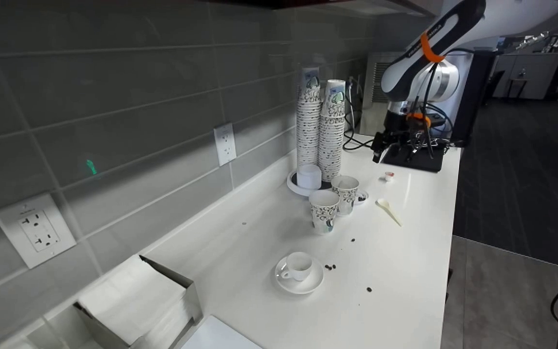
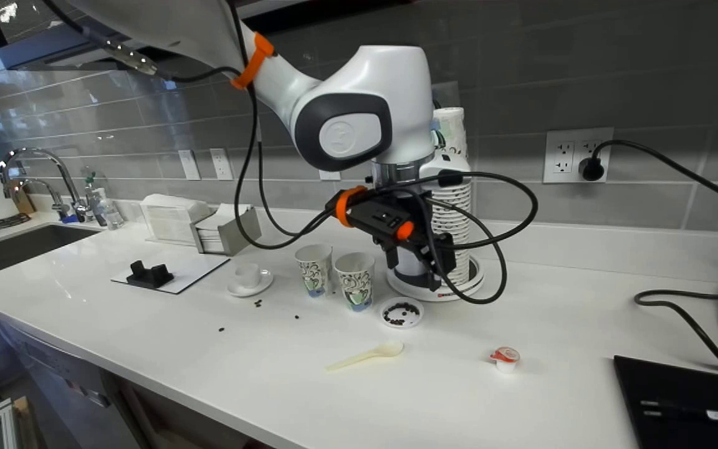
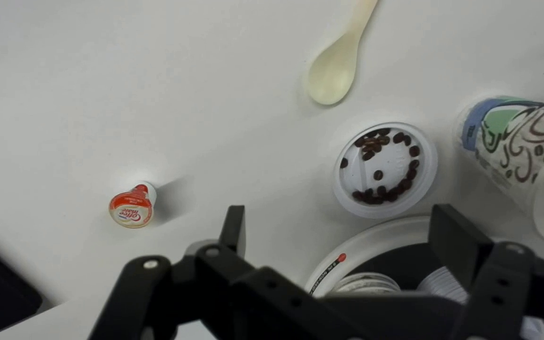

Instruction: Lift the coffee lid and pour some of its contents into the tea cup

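The coffee lid (image 3: pixel 397 158) is a shallow white cap with dark coffee beans. It lies on the counter beyond my fingertips in the wrist view, and also shows in both exterior views (image 2: pixel 412 317) (image 1: pixel 365 195), partly behind a paper cup in one of them. The tea cup (image 1: pixel 300 264) stands upright on its white saucer (image 1: pixel 297 290). Both show in an exterior view (image 2: pixel 247 275) and are out of the wrist view. My gripper (image 3: pixel 339 215) is open and empty above the counter, pointing down; it also shows in an exterior view (image 1: pixel 394 156).
Two paper cups (image 2: pixel 315 274) (image 2: pixel 356 280) stand beside the lid. A turntable (image 3: pixel 371 241) with tall cup stacks (image 1: pixel 309 126) is close to the gripper. A spoon (image 2: pixel 368 355) and a creamer (image 2: pixel 505 359) lie nearby. A napkin box (image 1: pixel 189 295) stands past the cup.
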Tool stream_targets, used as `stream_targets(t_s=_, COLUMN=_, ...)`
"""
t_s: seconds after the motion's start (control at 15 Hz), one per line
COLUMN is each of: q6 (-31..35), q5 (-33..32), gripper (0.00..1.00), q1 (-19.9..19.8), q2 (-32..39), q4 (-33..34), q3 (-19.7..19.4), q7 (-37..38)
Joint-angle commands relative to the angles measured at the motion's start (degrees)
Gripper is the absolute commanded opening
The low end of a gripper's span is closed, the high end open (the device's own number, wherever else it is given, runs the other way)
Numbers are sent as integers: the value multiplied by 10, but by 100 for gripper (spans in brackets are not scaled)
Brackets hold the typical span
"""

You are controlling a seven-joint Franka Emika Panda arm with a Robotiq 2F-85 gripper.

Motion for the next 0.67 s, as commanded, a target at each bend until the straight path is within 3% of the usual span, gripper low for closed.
stream_targets(t_s=0.0, q6=0, q5=-12, gripper=100, q1=-17, q2=-2, q4=2, q3=18, q7=8)
stream_targets(t_s=0.27, q6=1, q5=-5, gripper=100, q1=-20, q2=5, q4=8, q3=23, q7=2)
stream_targets(t_s=0.6, q6=43, q5=20, gripper=100, q1=-44, q2=60, q4=25, q3=63, q7=-21)
